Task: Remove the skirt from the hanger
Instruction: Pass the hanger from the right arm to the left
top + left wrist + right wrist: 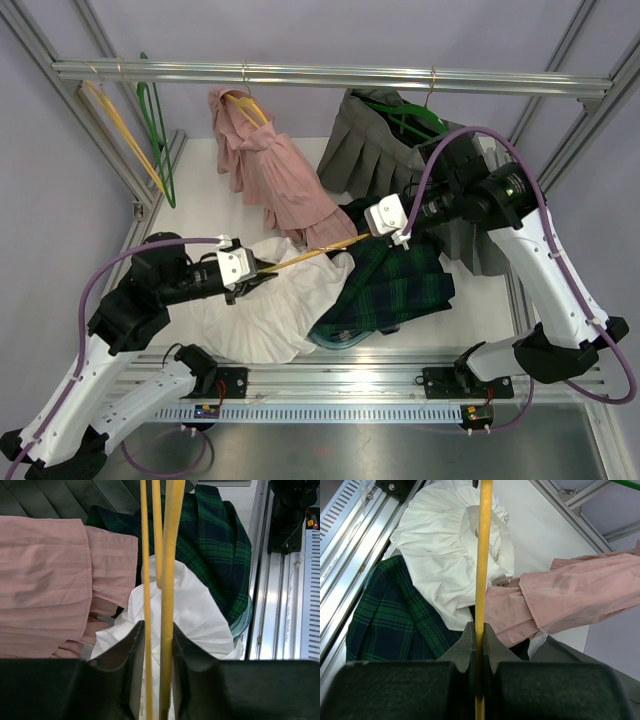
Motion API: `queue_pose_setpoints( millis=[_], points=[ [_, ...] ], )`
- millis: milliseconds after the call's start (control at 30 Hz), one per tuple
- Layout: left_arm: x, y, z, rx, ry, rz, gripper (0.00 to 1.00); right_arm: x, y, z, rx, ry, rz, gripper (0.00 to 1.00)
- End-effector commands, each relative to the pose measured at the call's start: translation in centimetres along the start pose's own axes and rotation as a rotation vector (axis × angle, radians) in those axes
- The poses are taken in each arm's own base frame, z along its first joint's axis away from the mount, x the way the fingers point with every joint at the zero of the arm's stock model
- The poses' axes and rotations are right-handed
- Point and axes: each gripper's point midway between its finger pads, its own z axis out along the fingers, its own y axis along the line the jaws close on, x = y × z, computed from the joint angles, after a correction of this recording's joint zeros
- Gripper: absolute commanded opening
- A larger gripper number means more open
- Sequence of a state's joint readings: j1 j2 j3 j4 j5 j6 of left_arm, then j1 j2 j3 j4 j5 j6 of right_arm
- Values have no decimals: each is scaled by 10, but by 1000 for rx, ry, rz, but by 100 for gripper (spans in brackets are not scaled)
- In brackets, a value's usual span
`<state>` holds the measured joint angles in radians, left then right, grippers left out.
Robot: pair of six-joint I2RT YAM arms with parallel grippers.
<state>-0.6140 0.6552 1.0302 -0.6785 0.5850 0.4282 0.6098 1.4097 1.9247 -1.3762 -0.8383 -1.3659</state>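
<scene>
Top view, with both wrist views. I hold the thin yellow wire-frame hanger level above the table, one end in each hand. My right gripper is pressed together on a single yellow bar, which runs straight out from between its fingers. My left gripper is pinched in on the other end, with a thick bar and a thin bar both caught between its fingers.

The ruffled white fabric skirt lies heaped on the white table directly under the left end of the hanger. It lies well below the bars. The hanger is free of it.

To do this step well, I judge that both pinches should stay firm and the hanger should rise evenly, so that it stays clear of the white cloth.

The dark green tartan skirt lies just beside the white one, under the hanger's right half. The hanging pink pleated skirt is close behind, so a wide swing could snag either.
</scene>
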Motion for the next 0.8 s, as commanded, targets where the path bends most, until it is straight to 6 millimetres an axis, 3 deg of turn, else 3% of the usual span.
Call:
queue_pose_setpoints(
  millis=[0, 167, 233, 300, 367, 400, 500, 633, 767],
  points=[
    [-20, 5, -2, -9, -67, 79, 0, -7, 57, -4, -179, -23, 191, 0],
    [-17, 17, -7, -89, -44, 73, 0, -4, 54, -1, -163, -12, 280, 0],
    [-18, 17, -13, -111, -45, 68, 0, -4, 48, 1, -125, -10, 330, 5],
    [-19, 18, -17, -133, -49, 70, 0, -2, 46, 0, -91, 3, 384, 28],
    [-23, 15, -27, -156, -69, 87, 0, -1, 32, -6, -17, 30, 354, 52],
    [-25, 15, -31, -169, -75, 97, 0, -1, 25, -11, 25, 46, 368, 72],
    [-31, 15, -49, -222, -89, 120, 0, -5, -18, -43, 225, 80, 317, 86],
    [-32, 16, -72, -302, -62, 98, 0, -2, -52, -79, 417, 169, 237, 92],
    [-33, 15, -96, -388, -72, 36, 0, 28, -70, -108, 578, 263, 299, 93]
  ],
)
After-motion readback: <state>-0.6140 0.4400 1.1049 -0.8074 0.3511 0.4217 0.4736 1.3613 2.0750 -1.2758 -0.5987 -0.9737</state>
